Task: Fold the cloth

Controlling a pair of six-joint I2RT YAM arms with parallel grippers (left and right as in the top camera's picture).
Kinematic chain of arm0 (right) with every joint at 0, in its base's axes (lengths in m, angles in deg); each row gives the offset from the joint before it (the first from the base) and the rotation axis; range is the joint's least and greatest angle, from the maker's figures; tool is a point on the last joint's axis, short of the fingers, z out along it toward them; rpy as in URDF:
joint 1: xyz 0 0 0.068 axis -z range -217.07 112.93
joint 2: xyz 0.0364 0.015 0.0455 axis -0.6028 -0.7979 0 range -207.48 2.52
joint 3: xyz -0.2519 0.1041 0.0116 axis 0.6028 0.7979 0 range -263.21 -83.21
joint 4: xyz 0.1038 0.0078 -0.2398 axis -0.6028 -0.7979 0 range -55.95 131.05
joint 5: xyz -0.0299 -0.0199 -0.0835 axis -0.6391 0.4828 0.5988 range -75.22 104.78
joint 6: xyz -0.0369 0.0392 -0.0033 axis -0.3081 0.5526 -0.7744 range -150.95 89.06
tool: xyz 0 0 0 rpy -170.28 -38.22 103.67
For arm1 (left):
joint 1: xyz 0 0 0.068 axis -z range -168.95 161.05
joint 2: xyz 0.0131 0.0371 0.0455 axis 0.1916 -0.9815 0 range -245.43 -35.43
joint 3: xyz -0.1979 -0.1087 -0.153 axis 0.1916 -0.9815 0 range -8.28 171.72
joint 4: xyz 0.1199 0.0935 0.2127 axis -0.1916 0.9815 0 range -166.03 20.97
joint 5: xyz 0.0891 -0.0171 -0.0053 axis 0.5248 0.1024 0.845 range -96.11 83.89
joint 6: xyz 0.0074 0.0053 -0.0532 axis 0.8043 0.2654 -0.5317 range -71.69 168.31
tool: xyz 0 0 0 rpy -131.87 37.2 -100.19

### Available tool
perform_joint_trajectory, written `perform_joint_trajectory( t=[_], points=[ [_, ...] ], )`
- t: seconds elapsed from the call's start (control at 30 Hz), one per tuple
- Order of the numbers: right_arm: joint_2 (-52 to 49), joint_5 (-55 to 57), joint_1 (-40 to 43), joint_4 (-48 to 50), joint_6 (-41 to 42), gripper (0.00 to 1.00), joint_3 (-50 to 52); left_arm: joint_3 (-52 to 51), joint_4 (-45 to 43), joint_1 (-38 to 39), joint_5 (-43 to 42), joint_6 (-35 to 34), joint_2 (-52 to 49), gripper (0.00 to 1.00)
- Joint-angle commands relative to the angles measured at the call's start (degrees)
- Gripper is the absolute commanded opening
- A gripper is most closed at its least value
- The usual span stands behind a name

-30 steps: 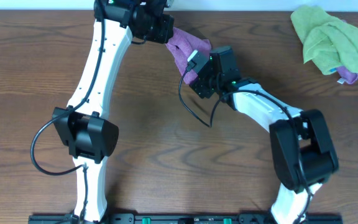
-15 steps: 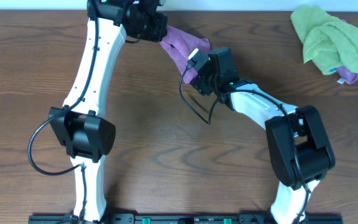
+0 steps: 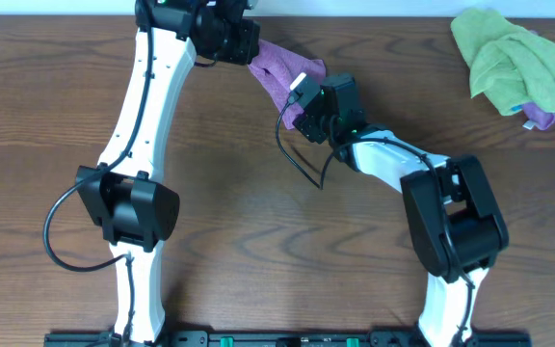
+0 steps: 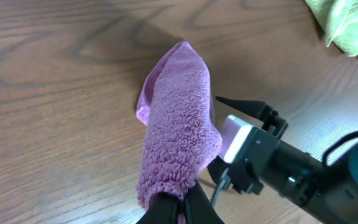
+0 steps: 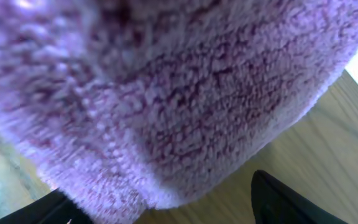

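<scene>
A purple fleece cloth (image 3: pixel 285 66) hangs stretched at the back middle of the table. My left gripper (image 3: pixel 249 46) is shut on its upper end, with the pinch showing at the bottom of the left wrist view (image 4: pixel 178 204). The cloth (image 4: pixel 178 134) slopes down from there to the wood. My right gripper (image 3: pixel 302 96) is open right at the cloth's lower part. In the right wrist view the cloth (image 5: pixel 166 87) fills the frame, and the two dark fingers (image 5: pixel 166 208) stand wide apart beneath it.
A crumpled pile of green cloths (image 3: pixel 514 60) with a purple corner lies at the back right, and it also shows in the left wrist view (image 4: pixel 347 25). The brown wooden table (image 3: pixel 258 241) stretches toward the front.
My left gripper has held the cloth's end nearly still. My right arm has edged closer in against the cloth.
</scene>
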Motion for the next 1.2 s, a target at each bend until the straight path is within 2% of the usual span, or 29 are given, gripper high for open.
perform_joint_trajectory(
  t=[0.0,0.47,0.8,1.1,1.17],
  points=[
    [-1.2,2.5,-0.1,1.1,0.2,0.75,-0.6,-0.3,0.3,-0.1,-1.5,1.2,0.0,0.06],
    [-1.5,5.2,2.4,1.2,-3.9,0.75,-2.9,-0.3,0.3,-0.1,-0.9,1.2,0.0,0.06],
    [-1.5,5.6,3.5,-0.9,-3.8,0.77,-4.6,-0.3,-0.2,-0.1,0.6,1.2,0.0,0.06],
    [-1.5,-7.2,2.8,-0.7,8.4,0.76,-4.6,-0.3,-1.0,0.0,0.0,1.2,0.0,0.06],
    [-1.5,-9.6,1.9,-0.7,8.9,0.75,-4.6,-0.3,-1.0,0.0,-0.1,1.2,0.0,0.06]
  ],
)
